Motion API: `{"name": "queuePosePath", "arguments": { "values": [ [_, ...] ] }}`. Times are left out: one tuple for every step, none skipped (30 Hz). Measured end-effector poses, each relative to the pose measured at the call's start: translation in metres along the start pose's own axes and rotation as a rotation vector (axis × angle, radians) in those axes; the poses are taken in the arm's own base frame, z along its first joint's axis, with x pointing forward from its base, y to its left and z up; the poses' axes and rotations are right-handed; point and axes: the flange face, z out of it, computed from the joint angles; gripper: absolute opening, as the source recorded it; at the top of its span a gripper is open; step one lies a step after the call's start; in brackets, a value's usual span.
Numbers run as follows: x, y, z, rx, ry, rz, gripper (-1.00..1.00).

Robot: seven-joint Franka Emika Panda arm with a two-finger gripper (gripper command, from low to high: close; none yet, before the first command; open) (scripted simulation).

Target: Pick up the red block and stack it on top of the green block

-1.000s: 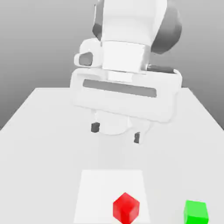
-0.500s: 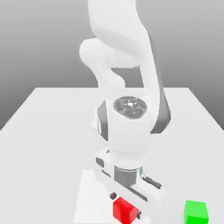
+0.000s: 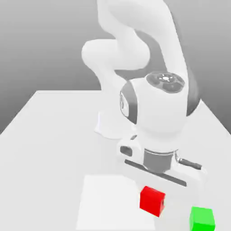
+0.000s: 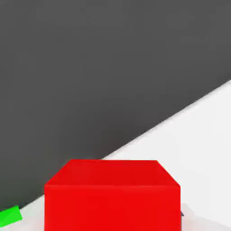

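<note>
The red block (image 3: 152, 201) hangs just above the table near its front edge, tilted, directly under the hand. My gripper (image 3: 154, 194) is shut on it, and the wide hand body hides most of the fingers. In the hand view the red block (image 4: 112, 195) sits close to the camera. The green block (image 3: 202, 219) rests on the table a short way toward the exterior view's right of the red one, apart from it. A sliver of the green block (image 4: 10, 215) shows in the hand view too.
The white table (image 3: 45, 135) carries a paler square patch (image 3: 106, 203) at the front, to the exterior view's left of the red block. The arm's base (image 3: 110, 126) stands at the table's middle back, and the bent arm towers over the front right.
The hand dropped from mid-table onto the red block, closed on it, then carried it up and toward the exterior view's right, nearer the green block. The green block stayed put.
</note>
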Motion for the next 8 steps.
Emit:
{"name": "queuePosePath", "arguments": {
  "values": [
    [-0.022,-0.011,0.000,0.001,0.000,-0.085,-1.00],
    [-0.035,-0.018,0.008,0.002,0.001,-0.135,-1.00],
    [-0.042,-0.021,0.020,0.002,0.001,-0.160,-1.00],
    [-0.046,-0.023,0.033,0.002,0.000,-0.173,-1.00],
    [-0.048,-0.023,0.045,0.002,0.001,-0.180,1.00],
    [-0.048,-0.023,0.045,0.002,0.001,-0.180,1.00],
    [-0.048,-0.023,0.045,0.002,0.001,-0.180,1.00],
    [-0.048,-0.023,0.045,0.002,0.001,-0.180,1.00]
  ]
}}
